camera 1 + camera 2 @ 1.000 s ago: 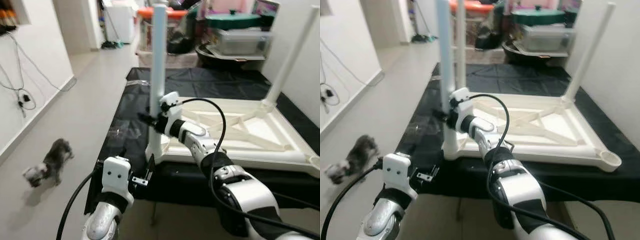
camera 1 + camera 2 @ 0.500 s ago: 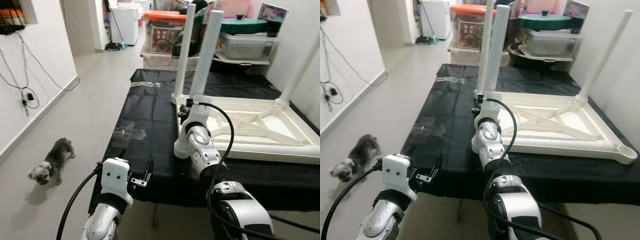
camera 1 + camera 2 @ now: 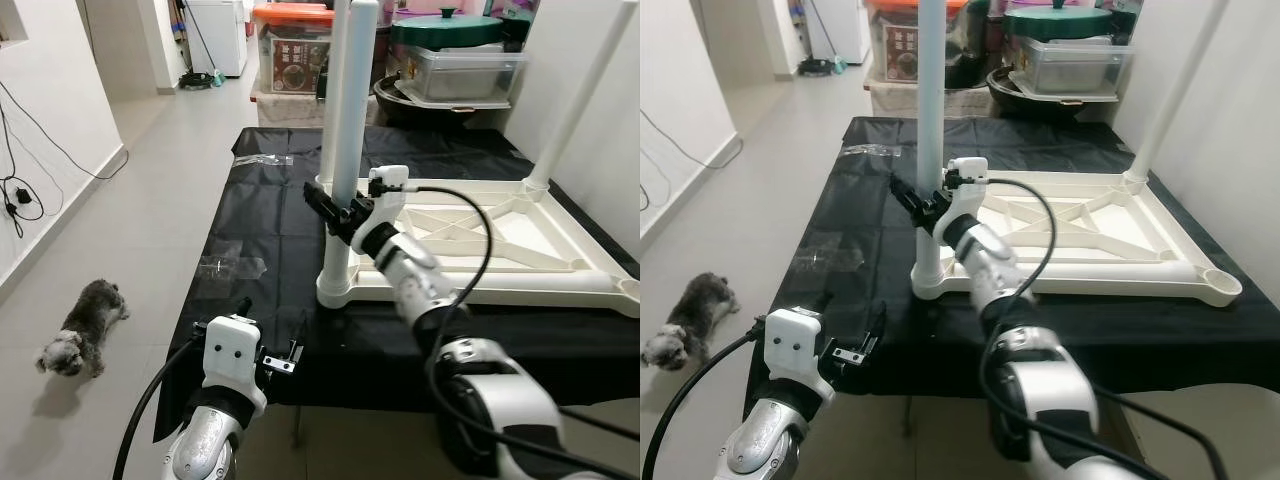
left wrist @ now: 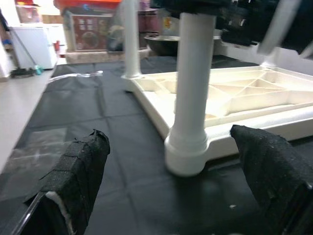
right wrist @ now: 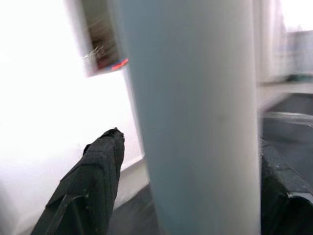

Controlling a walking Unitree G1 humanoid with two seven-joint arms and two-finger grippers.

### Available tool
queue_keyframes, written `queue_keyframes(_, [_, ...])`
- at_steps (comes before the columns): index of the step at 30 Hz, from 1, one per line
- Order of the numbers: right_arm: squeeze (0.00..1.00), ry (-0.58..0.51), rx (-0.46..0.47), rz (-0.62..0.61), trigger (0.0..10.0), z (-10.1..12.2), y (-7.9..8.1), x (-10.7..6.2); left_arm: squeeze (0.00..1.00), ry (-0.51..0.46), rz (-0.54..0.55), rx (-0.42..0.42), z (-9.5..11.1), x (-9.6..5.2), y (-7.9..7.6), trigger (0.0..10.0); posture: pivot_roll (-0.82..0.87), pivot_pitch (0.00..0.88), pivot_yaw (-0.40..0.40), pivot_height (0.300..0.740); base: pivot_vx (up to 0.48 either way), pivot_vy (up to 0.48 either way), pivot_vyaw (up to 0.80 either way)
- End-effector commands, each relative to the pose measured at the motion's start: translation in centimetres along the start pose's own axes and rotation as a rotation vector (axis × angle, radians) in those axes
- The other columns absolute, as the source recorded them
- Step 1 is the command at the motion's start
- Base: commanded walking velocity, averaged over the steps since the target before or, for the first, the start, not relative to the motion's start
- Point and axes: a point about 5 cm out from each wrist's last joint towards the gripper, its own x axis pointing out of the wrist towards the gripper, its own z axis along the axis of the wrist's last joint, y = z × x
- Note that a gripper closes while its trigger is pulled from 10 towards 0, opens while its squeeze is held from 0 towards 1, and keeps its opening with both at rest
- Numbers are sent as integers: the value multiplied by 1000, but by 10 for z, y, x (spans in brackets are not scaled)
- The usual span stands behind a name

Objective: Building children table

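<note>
L gripper [image 3: 283, 357] idle, fingers spread, low at near edge of black-covered table [image 3: 270, 215]. R gripper [image 3: 330, 207] fingers either side of near white plastic leg [image 3: 352, 120], upright in corner socket of upturned white tabletop [image 3: 520, 262]. Keep leg vertical, press straight down, seat fully before letting go.

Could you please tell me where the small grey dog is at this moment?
In the left eye view the dog is on the tiled floor to the robot's left, beside the black-covered table and well apart from the left gripper.
</note>
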Motion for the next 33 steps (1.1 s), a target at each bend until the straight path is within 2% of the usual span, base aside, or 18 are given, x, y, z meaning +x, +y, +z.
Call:
queue_keyframes(1, [0, 151, 29, 221, 10000, -26, 20, 6, 0, 3, -13, 3, -2, 0, -2, 10000, 2, 0, -29, 740, 0, 0, 0])
queue_keyframes(2, [0, 205, 22, 318, 10000, -32, 24, 4, 0, 4, -13, 3, -2, 0, -2, 10000, 2, 0, -29, 740, 0, 0, 0])
queue_keyframes(3, [0, 205, 22, 318, 10000, -32, 24, 4, 0, 4, -13, 3, -2, 0, -2, 10000, 2, 0, -29, 740, 0, 0, 0])
queue_keyframes(4, [0, 238, 21, 378, 10000, -35, 27, 2, 0, 4, -13, 3, -2, 0, -2, 10000, 2, 0, -29, 740, 0, 0, 0])
queue_keyframes(9, [0, 243, 25, 415, 10000, -31, 32, 11, 0, 1, -5, -2, -1, 0, -1, 10000, 16, 0, -33, 740, 0, 0, 0])
queue_keyframes(10, [0, 221, 56, 423, 0, -28, 34, 15, 0, 2, -5, -3, -2, 0, -1, 10000, 25, 0, -38, 740, 0, 0, 0])
queue_keyframes(20, [0, 173, 70, 400, 0, -25, 36, 20, 0, 5, -5, -1, -3, -1, -2, 10000, 26, 0, -38, 740, 0, 0, 0])
queue_keyframes(21, [0, 140, 39, 230, 0, -25, 30, 24, 0, 6, -7, 1, -3, -1, -3, 10000, 19, 0, -39, 740, 0, 0, 0])
queue_keyframes(22, [0, 140, 39, 230, 0, -25, 30, 24, 0, 6, -7, 1, -3, -1, -3, 10000, 19, 0, -39, 740, 0, 0, 0])
queue_keyframes(23, [0, 107, 13, -89, 0, -26, 15, 24, 0, 6, -8, 1, -3, -1, -3, 10000, 13, 0, -37, 740, 0, 0, 0])
queue_keyframes(26, [0, 107, 13, -89, 0, -26, 15, 24, 0, 6, -8, 1, -3, -1, -3, 10000, 13, 0, -37, 740, 0, 0, 0])
queue_keyframes(27, [0, 61, 15, -491, 0, -30, -7, 11, 0, 7, -10, 1, -3, -1, -2, 10000, 15, 0, -31, 740, 0, 0, 0])
queue_keyframes(28, [0, 32, -25, -821, 0, -32, -23, -9, 0, 9, -11, 2, -3, -1, -2, 10000, 7, 0, -33, 740, 0, 0, 0])
queue_keyframes(29, [0, 12, -53, -1006, 0, -33, -30, -23, 0, 10, -11, 2, -3, -1, -2, 10000, 7, 0, -33, 740, 0, 0, 0])
queue_keyframes(31, [0, 12, -53, -1006, 0, -33, -30, -23, 0, 10, -11, 2, -3, -1, -2, 10000, 7, 0, -33, 740, 0, 0, 0])
queue_keyframes(32, [0, -15, -25, -1150, 0, -36, -32, -35, 0, 11, -13, 2, -3, -1, -3, 10000, 7, 0, -33, 740, 0, 0, 0])
queue_keyframes(33, [0, -21, 16, -1219, 0, -42, -30, -39, 0, 10, -14, 1, -3, -1, -3, 10000, 9, 0, -29, 740, 0, 0, 0])
